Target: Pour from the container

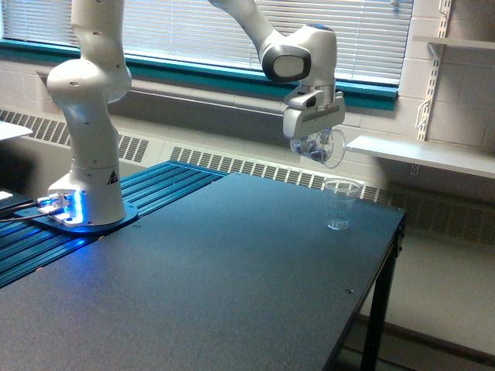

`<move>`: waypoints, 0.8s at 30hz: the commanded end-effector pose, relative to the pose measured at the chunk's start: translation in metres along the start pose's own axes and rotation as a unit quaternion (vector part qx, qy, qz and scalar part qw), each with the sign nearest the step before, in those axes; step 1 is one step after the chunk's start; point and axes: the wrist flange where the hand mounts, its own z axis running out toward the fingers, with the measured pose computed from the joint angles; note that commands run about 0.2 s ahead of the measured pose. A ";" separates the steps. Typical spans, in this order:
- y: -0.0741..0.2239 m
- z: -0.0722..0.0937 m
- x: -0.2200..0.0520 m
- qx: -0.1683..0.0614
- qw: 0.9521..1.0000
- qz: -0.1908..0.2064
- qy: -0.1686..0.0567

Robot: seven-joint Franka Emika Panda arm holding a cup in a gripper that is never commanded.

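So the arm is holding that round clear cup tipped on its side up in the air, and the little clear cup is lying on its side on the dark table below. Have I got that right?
Not quite. The small clear cup stands upright on the dark table, not on its side; the exterior view shows its open rim facing up. The rest holds: the gripper holds the container tipped on its side in the air above it.

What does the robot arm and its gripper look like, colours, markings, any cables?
The arm is glossy white with rounded, bulbous segments and a dark grey cap on the wrist joint. Its round base carries a small black triangular marking and glows blue at the foot, where dark cables run off to the exterior view's left. The gripper is a boxy white and pale grey block.
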 end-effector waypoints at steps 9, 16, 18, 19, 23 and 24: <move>-0.004 0.012 -0.024 -0.022 0.996 0.081 -0.016; -0.006 0.017 -0.033 -0.030 0.994 0.100 -0.017; -0.008 0.018 -0.035 -0.031 0.994 0.105 -0.017; -0.009 0.019 -0.035 -0.032 0.993 0.109 -0.017; -0.013 0.020 -0.037 -0.033 0.992 0.121 -0.015; -0.014 0.020 -0.037 -0.033 0.992 0.124 -0.014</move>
